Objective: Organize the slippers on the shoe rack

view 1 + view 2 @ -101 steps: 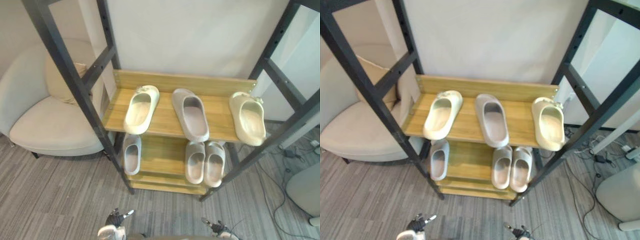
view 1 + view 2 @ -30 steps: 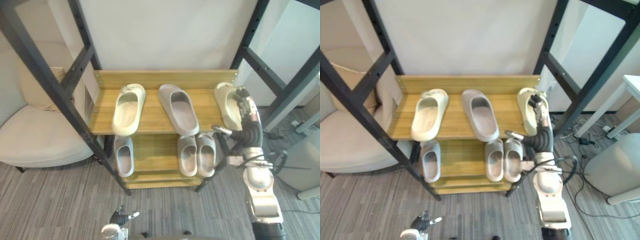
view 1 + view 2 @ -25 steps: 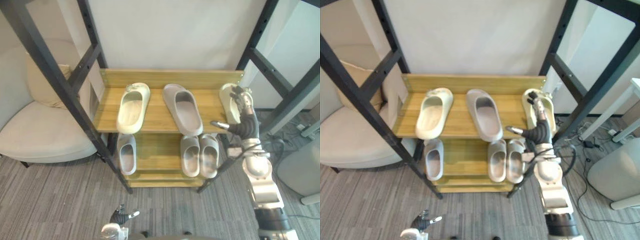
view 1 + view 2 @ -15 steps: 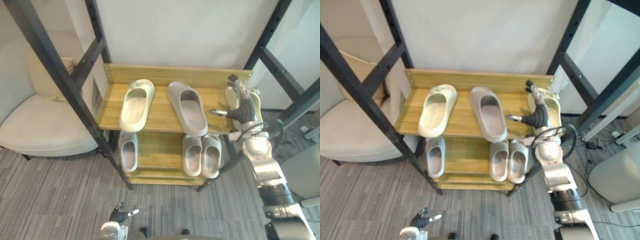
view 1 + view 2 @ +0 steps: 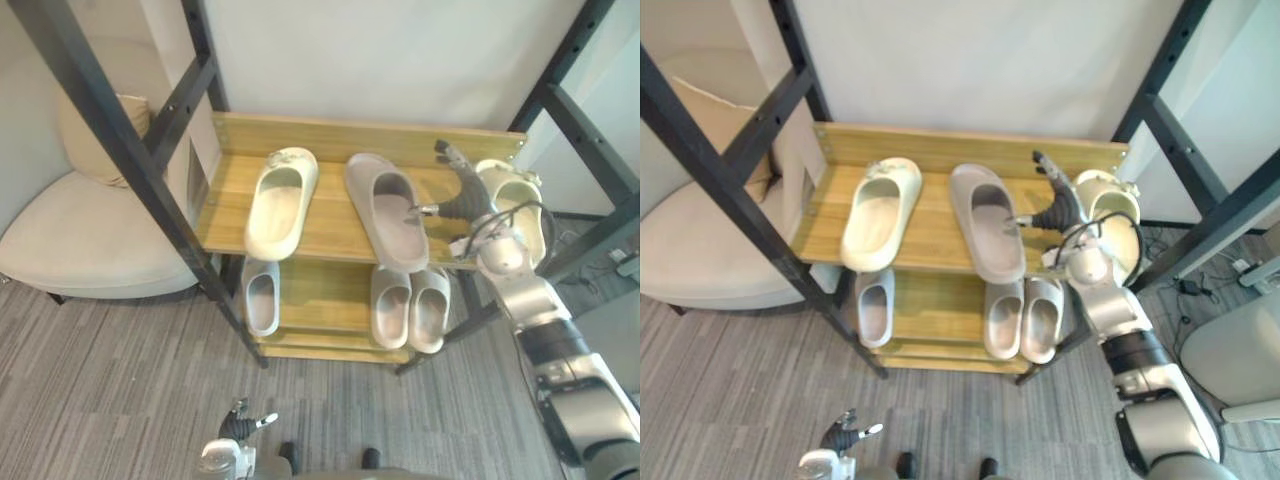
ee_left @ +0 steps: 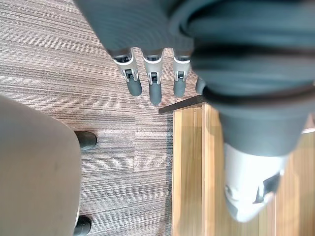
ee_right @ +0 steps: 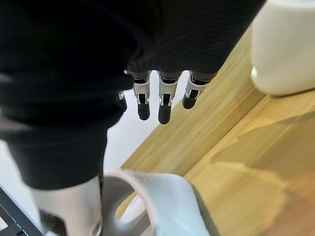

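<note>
Shoe rack (image 5: 135,160) (black frame, wooden shelves) is seen beside a cream armchair (image 5: 90,240). Upper shelf (image 5: 325,215) is loaded w/ three slippers, well apart: left cream slipper (image 5: 281,203), mid grey slipper (image 5: 387,210), right cream slipper (image 5: 515,205). The cream pair is thus split by the grey one, which is judged to be why work is aimed here. On the lower shelf (image 5: 320,300) a lone grey slipper (image 5: 261,296) lies at left and a grey pair (image 5: 390,306) lies side by side at right. The mid grey slipper may belong w/ the lone one.

R hand (image 5: 455,195) is held over the upper shelf, between mid grey slipper and right cream slipper. Its fingers are straight and spread, thumb stuck out toward the grey one's edge; nothing is gripped. Contact w/ that edge can't be told. The pose is judged a set-up for taking or nudging the mid grey slipper. L hand (image 5: 240,420) is kept low nr the floor, fingers straight, idle.

Vs 0.5 s ago: R hand has been shifted from over the right cream slipper toward the middle. The view itself has shifted too. All slippers are left as they lay.
</note>
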{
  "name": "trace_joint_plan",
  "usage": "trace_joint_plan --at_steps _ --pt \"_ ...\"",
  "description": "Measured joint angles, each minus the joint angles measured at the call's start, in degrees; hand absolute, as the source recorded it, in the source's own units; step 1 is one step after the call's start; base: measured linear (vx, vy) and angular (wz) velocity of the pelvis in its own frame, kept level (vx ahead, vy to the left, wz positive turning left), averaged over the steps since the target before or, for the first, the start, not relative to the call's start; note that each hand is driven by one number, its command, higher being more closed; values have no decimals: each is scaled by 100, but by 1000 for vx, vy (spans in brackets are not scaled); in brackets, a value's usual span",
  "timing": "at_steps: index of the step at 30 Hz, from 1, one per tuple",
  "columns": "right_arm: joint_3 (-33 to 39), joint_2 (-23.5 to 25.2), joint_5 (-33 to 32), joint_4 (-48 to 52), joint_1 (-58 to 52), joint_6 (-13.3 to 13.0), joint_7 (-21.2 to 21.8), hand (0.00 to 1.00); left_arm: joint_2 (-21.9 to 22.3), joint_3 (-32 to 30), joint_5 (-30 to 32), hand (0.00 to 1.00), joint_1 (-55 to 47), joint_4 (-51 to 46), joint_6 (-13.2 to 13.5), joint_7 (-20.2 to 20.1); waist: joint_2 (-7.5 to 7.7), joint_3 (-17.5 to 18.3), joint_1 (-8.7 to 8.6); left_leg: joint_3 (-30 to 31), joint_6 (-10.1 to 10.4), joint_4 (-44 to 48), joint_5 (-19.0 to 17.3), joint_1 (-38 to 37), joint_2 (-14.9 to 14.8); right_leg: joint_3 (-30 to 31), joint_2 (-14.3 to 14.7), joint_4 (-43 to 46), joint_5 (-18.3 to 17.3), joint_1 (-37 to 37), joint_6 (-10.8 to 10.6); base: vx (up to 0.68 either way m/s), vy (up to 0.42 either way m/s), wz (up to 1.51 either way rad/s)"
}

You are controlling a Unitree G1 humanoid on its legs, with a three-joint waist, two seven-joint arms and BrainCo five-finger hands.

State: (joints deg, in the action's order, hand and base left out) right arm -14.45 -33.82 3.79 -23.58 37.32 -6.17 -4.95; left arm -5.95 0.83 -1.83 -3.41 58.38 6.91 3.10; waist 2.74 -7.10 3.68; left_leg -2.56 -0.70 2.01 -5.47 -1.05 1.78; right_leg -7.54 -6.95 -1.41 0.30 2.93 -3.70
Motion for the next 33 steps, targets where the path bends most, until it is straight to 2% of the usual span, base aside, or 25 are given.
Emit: trace_joint_plan --at_steps 7,14,15,23,33 --pt "-392 -13 -48 -636 724 26 38 0 0 0 -79 0 6 -99 17 -2 -17 -135 53 27 3 -125 106 13 -10 -39 10 1 35 -61 42 -21 -12 2" --pt "-662 16 -39 -1191 1218 93 43 0 6 0 -129 0 63 -116 20 -1 -22 -171 219 72 12 -178 171 31 -17 -89 16 10 57 -84 49 -24 -12 3" --pt "-668 29 -29 -1303 1322 95 44 100 8 1 -139 0 66 -154 20 -3 -23 -209 246 80 19 -187 188 29 -17 -100 16 16 57 -83 50 -38 -16 4" --pt "-670 250 13 -1853 1739 118 28 100 1 8 -196 0 84 -183 26 -1 -32 -300 263 119 56 -333 328 -4 -34 -134 32 17 60 -92 53 -42 -23 3" --pt "-634 305 -2 -1831 1771 106 -17 100 4 23 -196 0 83 -182 14 2 -72 -325 270 123 107 -695 551 -195 -100 -133 100 56 59 -93 53 -50 -32 0"
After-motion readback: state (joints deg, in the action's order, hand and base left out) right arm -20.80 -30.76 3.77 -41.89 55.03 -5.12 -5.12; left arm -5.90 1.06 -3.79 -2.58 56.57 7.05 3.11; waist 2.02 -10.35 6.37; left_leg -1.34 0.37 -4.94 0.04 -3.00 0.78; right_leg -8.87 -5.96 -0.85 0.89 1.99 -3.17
